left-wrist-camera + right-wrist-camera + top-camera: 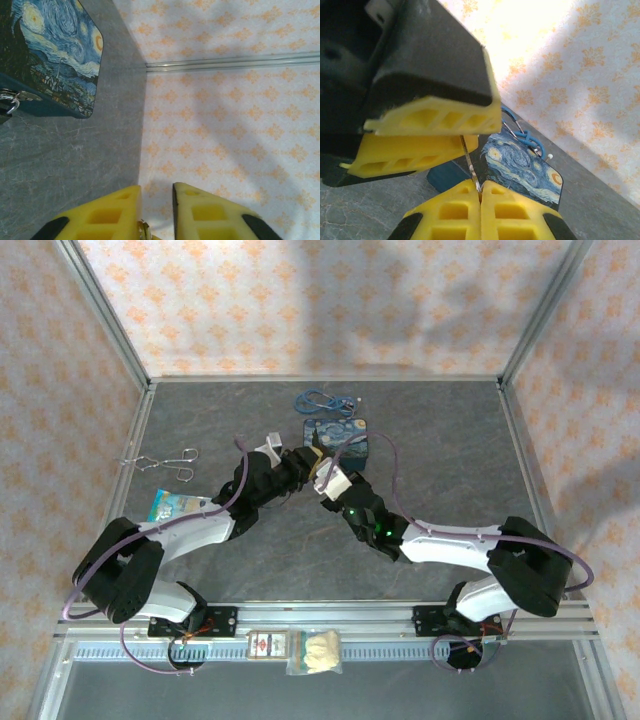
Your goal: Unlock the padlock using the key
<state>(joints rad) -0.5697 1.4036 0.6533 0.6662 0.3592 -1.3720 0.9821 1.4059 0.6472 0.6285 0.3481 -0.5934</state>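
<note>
Right wrist view puts the key point(469, 162) in plain sight: a thin metal strip, pinched at its lower end by the right pincer point(480, 186), whose pads are pressed together on it with no gap. The strip's upper end runs to the seam between the pads of the left pincer point(156, 187). Seen from its own camera, those pads stand a narrow gap apart with a glint of metal low between them, so whether they bite the key I cannot tell. Both pincers meet above the table point(450, 470), just on the near side of the tin point(337, 440). The padlock point(10, 102) seems to be the small silvery piece hanging at the tin's front edge, at the left margin of the left wrist view — near the pincers, apart from the key. This looks like a handover or regrip, with the unlocking itself not yet begun. To do it well, one pincer should have a firm, square bite on the key's head before the other lets go — so thin a strip would likely twist or drop. Leave the blade free, then line it with the keyhole while the other pincer steadies the padlock.
</note>
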